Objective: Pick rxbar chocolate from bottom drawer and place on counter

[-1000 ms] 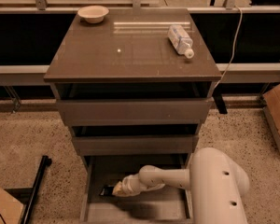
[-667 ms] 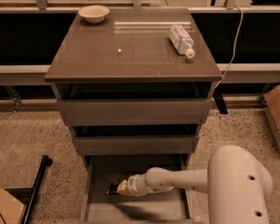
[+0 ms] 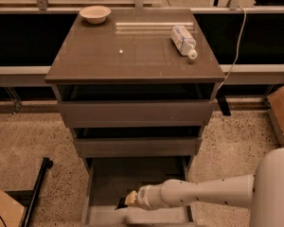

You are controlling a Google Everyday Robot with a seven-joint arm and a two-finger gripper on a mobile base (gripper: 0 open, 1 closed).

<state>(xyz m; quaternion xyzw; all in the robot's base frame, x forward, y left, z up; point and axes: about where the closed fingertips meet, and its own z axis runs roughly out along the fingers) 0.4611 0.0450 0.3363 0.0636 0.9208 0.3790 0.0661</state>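
The bottom drawer (image 3: 132, 176) is pulled out widest below the two upper drawers, and its flat floor shows. My gripper (image 3: 124, 201) reaches into it from the right, raised well above the drawer's floor. A small dark shape (image 3: 119, 205) sits at the gripper's tip. I cannot tell whether it is the rxbar chocolate; no other bar shows in the drawer. The counter (image 3: 128, 56) is the glossy grey-brown cabinet top above.
A clear plastic bottle (image 3: 184, 40) lies on the counter's right side and a pale bowl (image 3: 95, 14) stands at its back left. Both upper drawers are partly open. A cardboard box (image 3: 281, 112) sits on the floor at right, and a black pole (image 3: 35, 193) at left.
My arm has lifted the gripper well above the drawer's floor, with the dark shape still at its tip.
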